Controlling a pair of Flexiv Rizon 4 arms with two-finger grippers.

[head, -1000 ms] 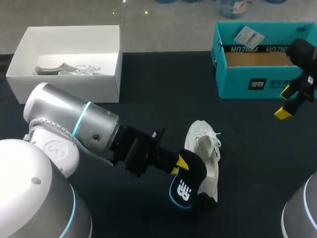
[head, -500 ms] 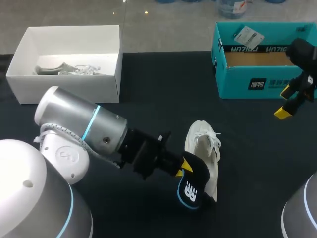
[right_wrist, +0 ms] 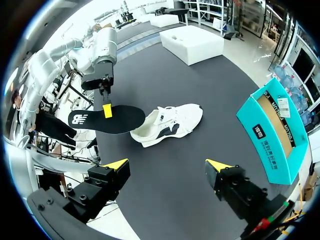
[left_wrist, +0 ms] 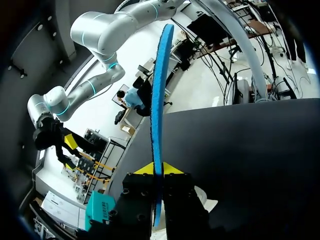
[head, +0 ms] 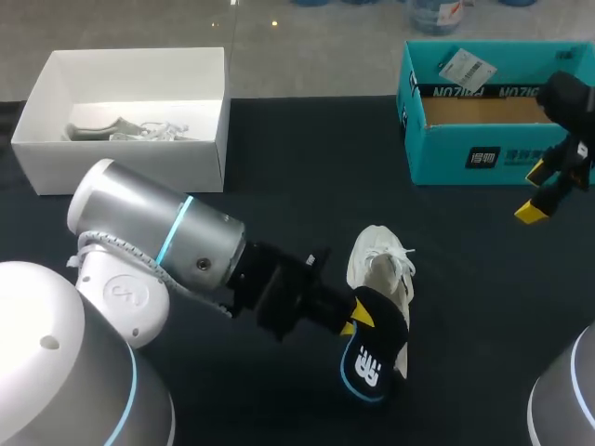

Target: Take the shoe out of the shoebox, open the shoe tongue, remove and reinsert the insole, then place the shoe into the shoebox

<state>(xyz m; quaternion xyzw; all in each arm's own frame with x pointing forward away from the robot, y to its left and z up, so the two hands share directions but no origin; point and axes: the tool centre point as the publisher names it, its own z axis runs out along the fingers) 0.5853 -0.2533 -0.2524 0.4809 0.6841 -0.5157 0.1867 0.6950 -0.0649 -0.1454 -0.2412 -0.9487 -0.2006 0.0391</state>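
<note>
left fingers (left_wrist: 143,169) pinch the insole (left_wrist: 159,100), seen edge-on.

Matt insole (head: 376,334), cloth shoe (head: 381,265), cardboard shoebox (head: 465,160), matt table (head: 297,167), glossy left arm (head: 153,232)

2 boxes (head: 121,165) (head: 446,156), 2 shoes (head: 379,263), 1 insole (head: 372,358)

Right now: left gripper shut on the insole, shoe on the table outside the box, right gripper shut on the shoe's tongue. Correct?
Not the last part. The right gripper is open and holds nothing; the right wrist view shows it. The rest stands: left gripper shut on the insole, shoe on the table outside the shoebox.
</note>
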